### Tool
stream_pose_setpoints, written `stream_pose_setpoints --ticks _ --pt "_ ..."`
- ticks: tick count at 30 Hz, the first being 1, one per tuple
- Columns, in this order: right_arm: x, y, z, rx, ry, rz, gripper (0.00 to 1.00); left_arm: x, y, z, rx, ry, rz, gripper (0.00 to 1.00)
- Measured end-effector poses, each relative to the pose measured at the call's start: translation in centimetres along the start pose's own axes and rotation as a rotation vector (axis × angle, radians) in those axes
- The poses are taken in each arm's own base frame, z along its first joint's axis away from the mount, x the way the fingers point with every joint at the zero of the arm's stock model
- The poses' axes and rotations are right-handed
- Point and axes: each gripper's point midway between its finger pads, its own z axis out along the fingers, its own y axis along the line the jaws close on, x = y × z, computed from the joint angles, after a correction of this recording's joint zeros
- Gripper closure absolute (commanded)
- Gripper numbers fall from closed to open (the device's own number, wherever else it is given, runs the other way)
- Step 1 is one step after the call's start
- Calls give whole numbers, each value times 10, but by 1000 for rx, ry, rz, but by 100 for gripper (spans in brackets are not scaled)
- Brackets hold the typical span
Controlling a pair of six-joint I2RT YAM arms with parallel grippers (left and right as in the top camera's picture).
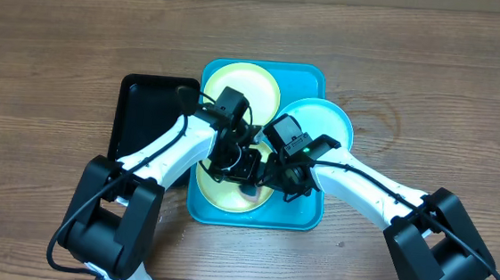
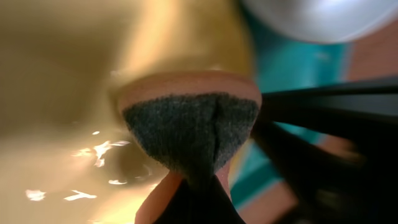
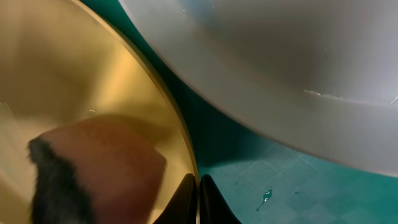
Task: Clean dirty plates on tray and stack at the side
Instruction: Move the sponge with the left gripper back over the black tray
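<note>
The turquoise tray [image 1: 302, 217] holds three plates: a yellow-green plate [image 1: 241, 84] at the far end, a light blue plate [image 1: 323, 121] at the right leaning over the rim, and a yellow-green plate [image 1: 221, 191] at the near end. My left gripper [image 1: 243, 169] is shut on an orange sponge with a dark scouring face [image 2: 189, 124], pressed on the near plate [image 2: 56, 93]. My right gripper [image 3: 198, 199] is shut on that plate's rim [image 3: 93, 74], with the sponge [image 3: 93, 168] beside it. The blue plate [image 3: 280, 68] looms above the tray floor [image 3: 267, 180].
A smaller black tray [image 1: 143, 114] lies against the turquoise tray's left side, partly under my left arm. Bare wooden table [image 1: 433, 92] surrounds both trays. A small wet smear [image 3: 266, 196] sits on the tray floor.
</note>
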Motion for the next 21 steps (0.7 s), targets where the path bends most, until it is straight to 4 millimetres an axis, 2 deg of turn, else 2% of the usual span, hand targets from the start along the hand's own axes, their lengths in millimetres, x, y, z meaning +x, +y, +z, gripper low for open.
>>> stream_pose_setpoints --ticks 3,9,12,14,18,21 --pt "0 0 0 0 1 0 96 -9 -13 -20 37 -37 17 96" --pt "0 0 0 -1 1 0 90 -16 -16 -100 -108 -222 42 96" --pt "0 0 0 -1 1 0 86 -6 0 -132 -255 -291 -10 96" --pt "0 0 0 -2 1 1 79 5 17 -144 -363 -302 -70 96" --pt "0 0 0 -1 2 2 60 18 47 -160 -545 -312 -176 96" --pt "0 0 0 -2 1 2 54 19 57 -166 -611 -330 -205 96"
